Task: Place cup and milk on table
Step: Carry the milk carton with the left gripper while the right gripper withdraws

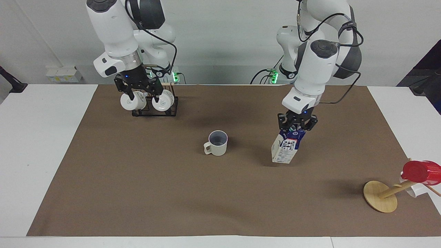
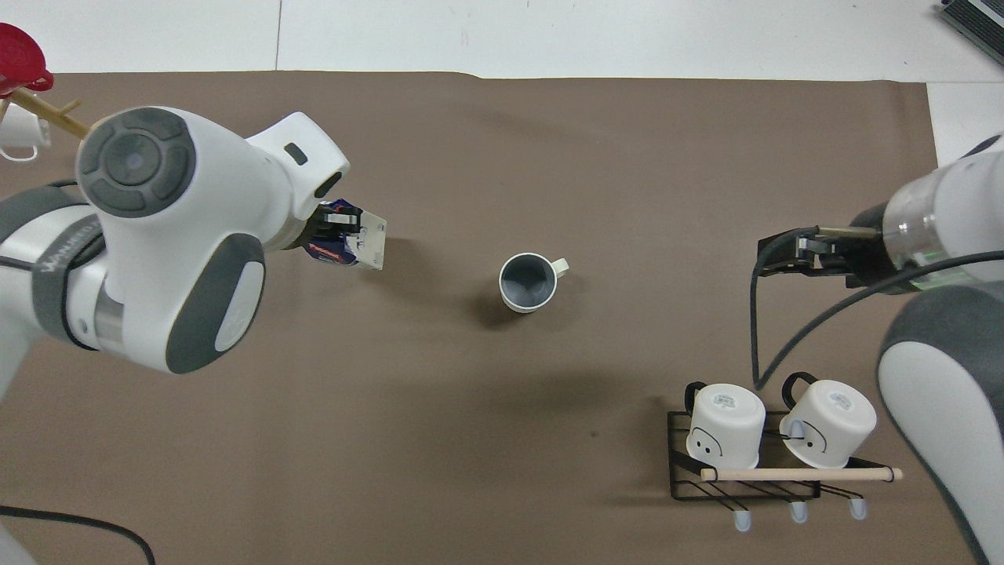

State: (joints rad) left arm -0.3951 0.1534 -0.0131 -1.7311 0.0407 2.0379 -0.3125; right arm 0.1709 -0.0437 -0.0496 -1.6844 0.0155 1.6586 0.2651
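Note:
The cup stands upright on the brown mat of the table, in the middle; nothing holds it. It also shows in the overhead view. My left gripper is shut on the top of the milk. It holds the carton tilted, low over the mat, beside the cup toward the left arm's end. I cannot tell whether the carton's bottom touches the mat. The overhead view shows the carton under that wrist. My right gripper is open and empty, raised, farther from the robots than the mug rack.
A black wire rack with two glossy white mugs stands near the robots at the right arm's end. A wooden stand with a red cup is at the left arm's end, farther from the robots.

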